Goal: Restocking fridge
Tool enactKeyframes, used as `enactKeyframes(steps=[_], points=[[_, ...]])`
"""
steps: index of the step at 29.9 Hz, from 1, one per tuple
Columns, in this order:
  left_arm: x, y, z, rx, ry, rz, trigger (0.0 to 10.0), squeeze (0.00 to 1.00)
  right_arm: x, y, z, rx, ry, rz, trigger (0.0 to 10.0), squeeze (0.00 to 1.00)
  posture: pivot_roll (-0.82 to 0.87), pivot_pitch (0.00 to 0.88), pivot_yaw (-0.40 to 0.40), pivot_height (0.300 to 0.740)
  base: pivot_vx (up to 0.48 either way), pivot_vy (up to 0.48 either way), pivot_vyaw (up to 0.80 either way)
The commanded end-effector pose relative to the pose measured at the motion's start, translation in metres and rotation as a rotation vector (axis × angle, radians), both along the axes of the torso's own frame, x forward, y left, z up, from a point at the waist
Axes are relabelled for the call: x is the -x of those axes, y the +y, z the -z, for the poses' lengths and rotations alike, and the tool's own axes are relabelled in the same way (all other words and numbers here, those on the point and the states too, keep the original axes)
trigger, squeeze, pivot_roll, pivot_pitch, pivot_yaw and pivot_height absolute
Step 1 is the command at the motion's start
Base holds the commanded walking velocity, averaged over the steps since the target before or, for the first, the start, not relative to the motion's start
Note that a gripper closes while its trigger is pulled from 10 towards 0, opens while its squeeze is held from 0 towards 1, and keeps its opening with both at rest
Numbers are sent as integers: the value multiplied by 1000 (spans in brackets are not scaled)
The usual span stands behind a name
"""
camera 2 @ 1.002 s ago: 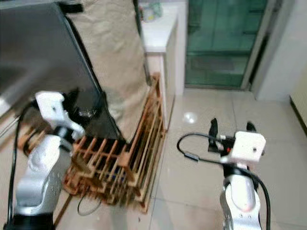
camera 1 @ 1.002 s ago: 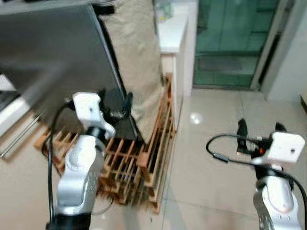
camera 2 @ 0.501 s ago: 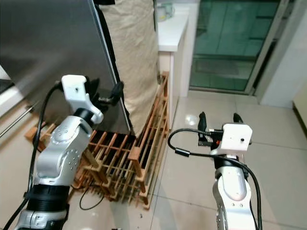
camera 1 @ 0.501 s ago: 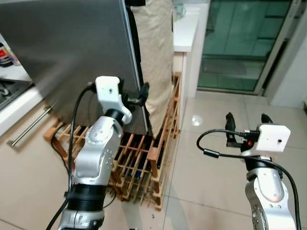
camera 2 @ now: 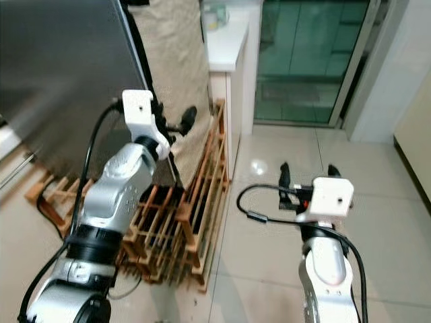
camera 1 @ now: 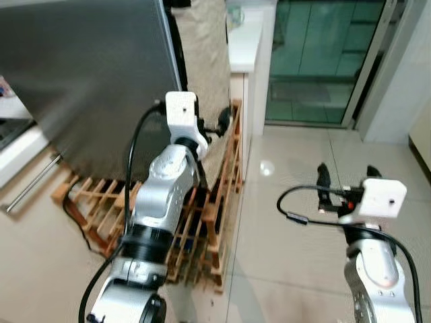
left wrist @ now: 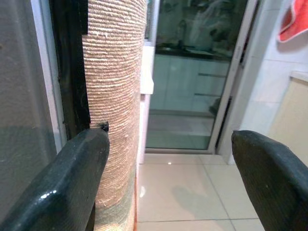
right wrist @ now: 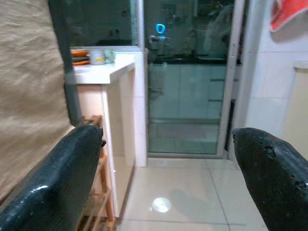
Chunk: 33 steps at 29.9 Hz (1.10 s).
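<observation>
Swung out past the fridge door (camera 1: 87, 74) edge — left claw (camera 1: 217, 125) spread wide, empty; right claw (camera 1: 343, 180) spread too, nothing grabbed yet.

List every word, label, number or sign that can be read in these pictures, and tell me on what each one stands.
No text can be read on anything here.
Glowing blue mark behind the green-tinted glass sliding door: too blurred to read.
Small jars on the white countertop: any labels are too small to read.
</observation>
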State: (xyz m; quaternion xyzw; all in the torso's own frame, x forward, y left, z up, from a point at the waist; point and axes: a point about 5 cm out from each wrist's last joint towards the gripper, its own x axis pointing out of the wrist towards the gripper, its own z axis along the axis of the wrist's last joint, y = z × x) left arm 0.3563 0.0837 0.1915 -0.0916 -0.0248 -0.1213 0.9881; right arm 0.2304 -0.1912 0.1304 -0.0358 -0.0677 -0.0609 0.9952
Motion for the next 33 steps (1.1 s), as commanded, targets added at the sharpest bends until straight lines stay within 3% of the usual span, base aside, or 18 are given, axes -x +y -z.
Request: enactKeyframes(steps=[1, 9, 16, 19, 21, 22, 23, 24, 25, 26, 27, 30, 31, 33], points=[[-5, 15, -7, 11, -13, -82, 10000, 0, 2, 0, -2, 1, 1, 8, 10000, 0, -242, 0, 135, 740, 0, 0, 0], [-6, 23, -3, 125, 26, -162, 10000, 0, 2, 0, 0, -1, 11, 10, 10000, 0, -236, 0, 132, 740, 0, 0, 0], [-5, 19, -4, 99, 8, -123, 10000, 0, 1, 2, 1, -3, 15, 4, 10000, 0, -231, 0, 130, 740, 0, 0, 0], [-3, 11, -4, 56, -9, -44, 10000, 0, 1, 4, 0, -2, 11, -4, 10000, 0, -230, 0, 138, 740, 0, 0, 0], [5, 21, -7, -10, -79, -22, 10000, 0, 2, 3, -5, 3, -7, 0, 10000, 0, -234, 0, 147, 740, 0, 0, 0], [25, 42, -1, -64, -141, 23, 10000, 0, 10, 2, -9, 4, -19, 10, 10000, 0, -238, 0, 158, 740, 0, 0, 0], [25, 42, -1, -64, -141, 23, 10000, 0, 10, 2, -9, 4, -19, 10, 10000, 0, -238, 0, 158, 740, 0, 0, 0], [39, 60, 7, -119, -161, 6, 10000, 0, 19, 3, -10, 17, -21, 4, 10000, 0, -230, 0, 159, 740, 0, 0, 0], [39, 60, 7, -119, -161, 6, 10000, 0, 19, 3, -10, 17, -21, 4, 10000, 0, -230, 0, 159, 740, 0, 0, 0], [70, 99, 31, -171, -113, -87, 10000, 0, 34, 3, -11, 53, -18, -7, 10000, 0, -222, 0, 152, 740, 0, 0, 0], [91, 120, 46, -144, -50, -191, 10000, 0, 41, -4, -10, 48, -12, 12, 10000, 0, -216, 0, 143, 740, 0, 0, 0], [102, 120, 54, -100, 0, -252, 10000, 0, 39, -12, -11, 18, -38, 31, 10000, 0, -204, 0, 130, 740, 0, 0, 0], [104, 118, 57, -50, 28, -295, 10000, 0, 36, -15, -12, 31, -56, 31, 10000, 0, -197, 0, 120, 740, 0, 0, 0], [100, 107, 57, 11, 38, -351, 10000, 0, 28, -16, -11, 72, -66, 14, 10000, 0, -196, 0, 105, 740, 0, 0, 0]])
